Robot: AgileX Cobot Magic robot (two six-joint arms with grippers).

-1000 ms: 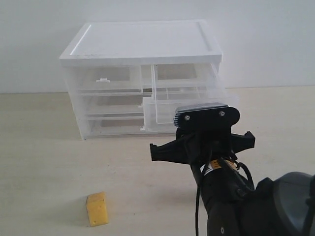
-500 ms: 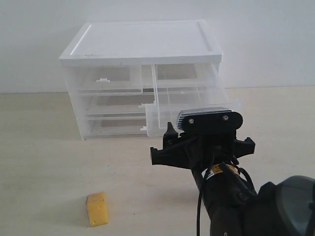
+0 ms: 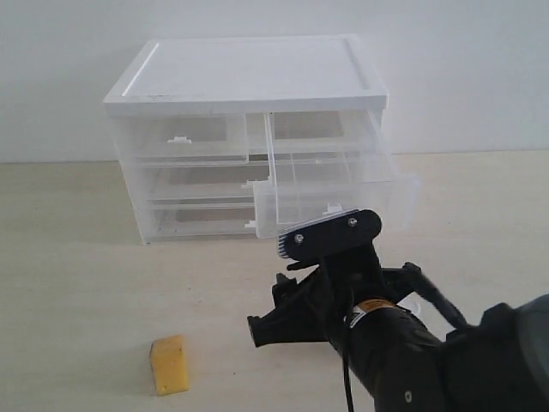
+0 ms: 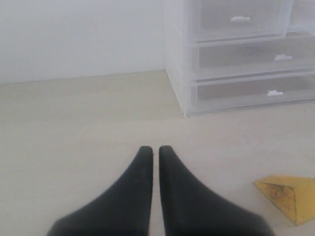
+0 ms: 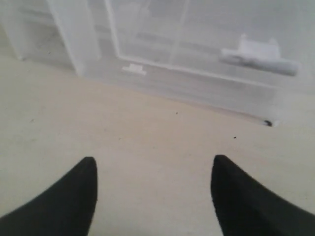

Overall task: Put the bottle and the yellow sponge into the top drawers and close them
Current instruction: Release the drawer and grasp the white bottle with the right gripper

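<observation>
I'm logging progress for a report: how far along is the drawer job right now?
Done: the right top drawer stands pulled out. In hand: nothing; the right claw is open and empty, the left claw shut and empty. Left: the yellow sponge lies on the table, the left top drawer is closed, the bottle is partly in view behind the right arm.

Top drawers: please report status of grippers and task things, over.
Left gripper shut, empty. Right gripper open, empty. Right top drawer pulled out, left top drawer closed. Yellow sponge on table; bottle partly seen behind right arm.
</observation>
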